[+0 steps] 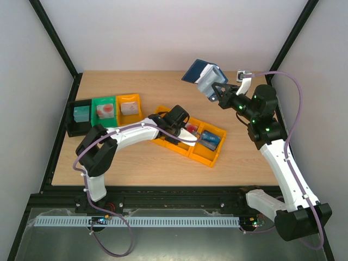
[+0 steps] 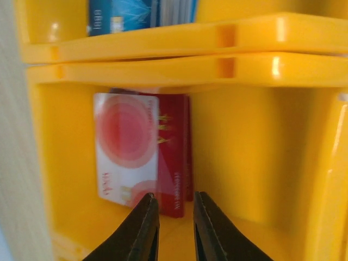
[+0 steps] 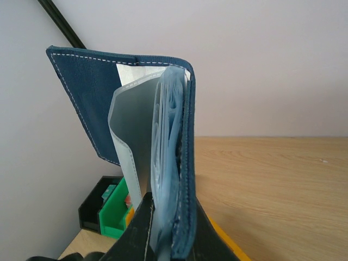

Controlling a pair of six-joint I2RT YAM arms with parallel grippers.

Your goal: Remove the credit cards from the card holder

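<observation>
My right gripper (image 1: 213,88) holds the dark navy card holder (image 1: 199,71) in the air over the table's back right; it is shut on the holder's lower edge (image 3: 171,231). The card holder (image 3: 175,136) hangs open, its pale blue-grey pockets fanned out; I see no card in them. My left gripper (image 1: 177,116) is above the orange tray (image 1: 210,158). Its jaws (image 2: 174,196) stand a narrow gap apart with nothing between them. Just ahead of them a white credit card with red print (image 2: 125,149) lies beside a dark red card (image 2: 175,157). A blue card (image 2: 122,13) lies in the adjoining compartment.
A black bin (image 1: 81,114), a green bin (image 1: 104,110) and a small orange bin (image 1: 129,106) stand in a row at the table's left, each with something inside. The yellow-orange tray walls (image 2: 255,163) are below my left fingers.
</observation>
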